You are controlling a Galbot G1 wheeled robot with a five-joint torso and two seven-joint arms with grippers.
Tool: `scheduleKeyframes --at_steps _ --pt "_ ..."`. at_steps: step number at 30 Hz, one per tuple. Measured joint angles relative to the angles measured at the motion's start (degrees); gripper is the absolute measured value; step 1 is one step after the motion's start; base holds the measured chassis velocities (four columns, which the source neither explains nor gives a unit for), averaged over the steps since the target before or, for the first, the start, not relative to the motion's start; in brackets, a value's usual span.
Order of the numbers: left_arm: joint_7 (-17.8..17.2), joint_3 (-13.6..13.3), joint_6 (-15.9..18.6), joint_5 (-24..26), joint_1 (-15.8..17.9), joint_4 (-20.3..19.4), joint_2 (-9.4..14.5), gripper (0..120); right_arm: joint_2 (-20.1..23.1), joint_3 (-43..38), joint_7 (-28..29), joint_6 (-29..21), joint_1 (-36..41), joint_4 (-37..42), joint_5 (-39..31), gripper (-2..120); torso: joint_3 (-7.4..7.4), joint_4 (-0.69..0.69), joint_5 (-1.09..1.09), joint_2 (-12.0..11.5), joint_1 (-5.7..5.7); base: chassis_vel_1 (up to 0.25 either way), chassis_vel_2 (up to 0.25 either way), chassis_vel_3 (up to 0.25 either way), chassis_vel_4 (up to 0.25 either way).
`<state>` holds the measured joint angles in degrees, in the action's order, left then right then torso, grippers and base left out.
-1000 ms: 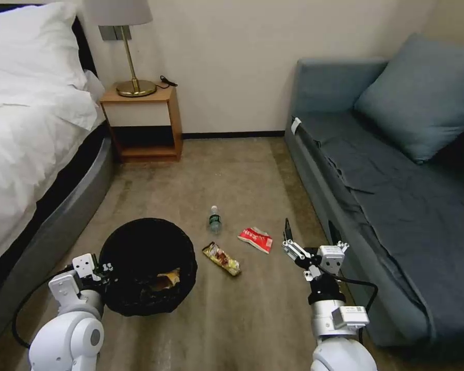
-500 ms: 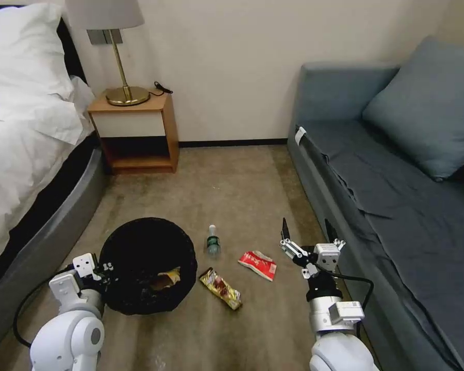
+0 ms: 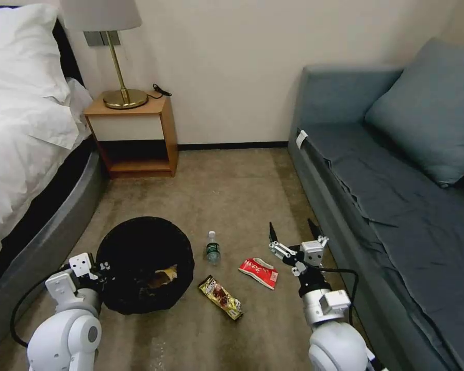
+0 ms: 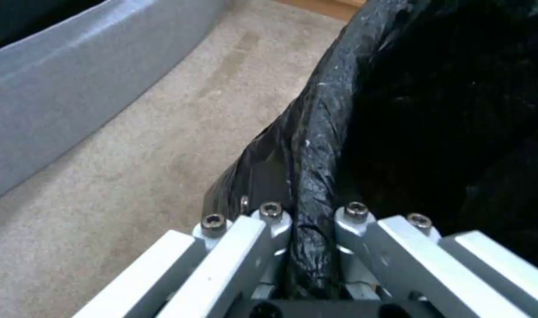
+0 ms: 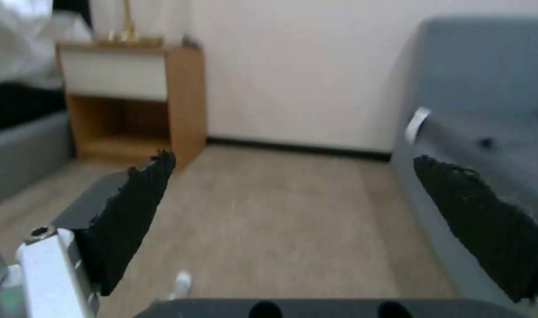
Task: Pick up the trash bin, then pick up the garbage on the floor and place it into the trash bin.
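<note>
The trash bin (image 3: pixel 139 242), a round black mesh basket with a black liner, is held above the carpet at lower left. My left gripper (image 3: pixel 103 269) is shut on its near rim, and the liner fold (image 4: pixel 316 145) is pinched between the fingers (image 4: pixel 271 211). A brown wrapper (image 3: pixel 162 278) lies inside the bin. On the floor to its right lie a clear bottle (image 3: pixel 212 249), a red-white snack packet (image 3: pixel 259 271) and a yellow-red candy wrapper (image 3: pixel 221 297). My right gripper (image 3: pixel 292 231) hangs open just right of the packet, its black pads (image 5: pixel 133 216) wide apart with nothing between them.
A bed (image 3: pixel 31 149) runs along the left and a blue-grey sofa (image 3: pixel 397 185) along the right. A wooden nightstand (image 3: pixel 134 134) with a brass lamp (image 3: pixel 119 67) stands against the far wall. Bare carpet (image 3: pixel 232 190) lies between them.
The head camera has shifted, so the whole room sits differently in view. My right gripper has moved left, closer to the red-white packet. The left gripper keeps its hold on the bin rim.
</note>
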<state>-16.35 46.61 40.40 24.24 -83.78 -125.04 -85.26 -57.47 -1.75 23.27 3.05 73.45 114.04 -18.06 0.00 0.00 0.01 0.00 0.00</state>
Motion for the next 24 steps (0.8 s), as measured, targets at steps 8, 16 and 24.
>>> scheduleKeyframes --at_steps 8,16,24 --pt "0.1 0.1 -0.4 -0.1 -0.3 0.2 -0.3 3 7.1 10.3 -4.2 -1.3 -12.9 -11.9 -8.2 100 0.0 0.01 0.0 0.0 0.0 0.0 0.0 0.0 0.0" --pt "0.4 -0.1 -1.0 -0.8 -0.3 1.1 -0.7 3 11.1 24.7 -17.2 3.4 -24.5 -27.2 -9.0 100 0.0 -0.01 0.01 0.0 0.0 0.0 0.0 0.0 0.0" --pt "0.4 0.2 -1.3 -1.1 -0.8 1.2 -1.0 3 6.6 36.7 -22.6 8.0 -36.6 -44.6 -7.3 100 0.01 0.01 -0.01 0.0 0.0 0.0 0.0 0.0 0.0"
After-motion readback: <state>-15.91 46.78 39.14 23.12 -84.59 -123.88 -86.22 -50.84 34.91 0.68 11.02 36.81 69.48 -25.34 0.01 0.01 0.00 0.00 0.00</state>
